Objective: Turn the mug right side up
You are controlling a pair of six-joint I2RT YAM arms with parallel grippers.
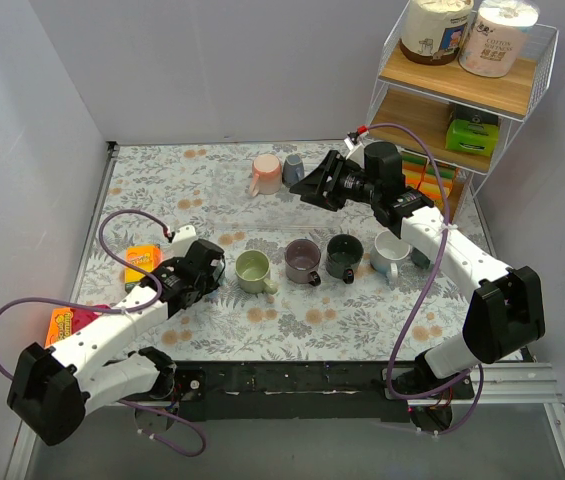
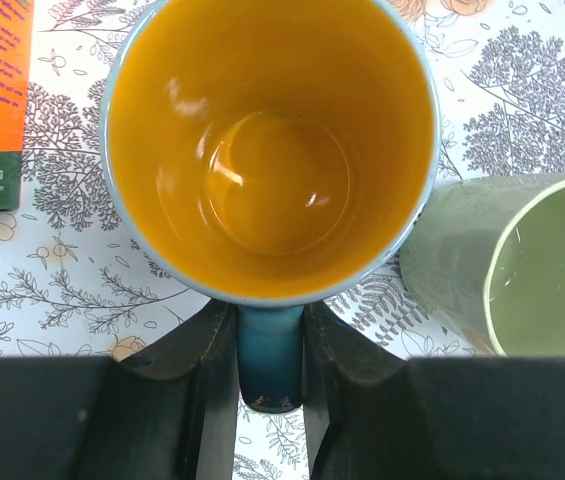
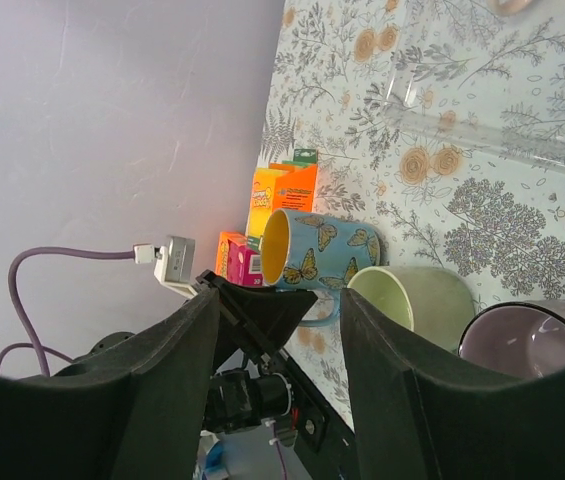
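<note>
A blue butterfly mug (image 2: 272,150) with a yellow inside stands mouth up, seemingly on the flowered table. My left gripper (image 2: 270,330) is shut on its blue handle (image 2: 270,365), one finger on each side. The right wrist view shows the mug (image 3: 322,250) next to a pale green mug (image 3: 417,300). In the top view my left gripper (image 1: 207,268) covers the butterfly mug. My right gripper (image 1: 307,187) is open and empty, held above the back of the table, and its jaws (image 3: 280,300) stand about half open.
A row of upright mugs stands mid-table: green (image 1: 253,271), purple (image 1: 303,261), dark (image 1: 343,255), white (image 1: 390,252). A pink mug (image 1: 267,175) and a small grey cup (image 1: 293,168) are at the back. Orange boxes (image 1: 142,258) lie left. A wire shelf (image 1: 467,90) stands back right.
</note>
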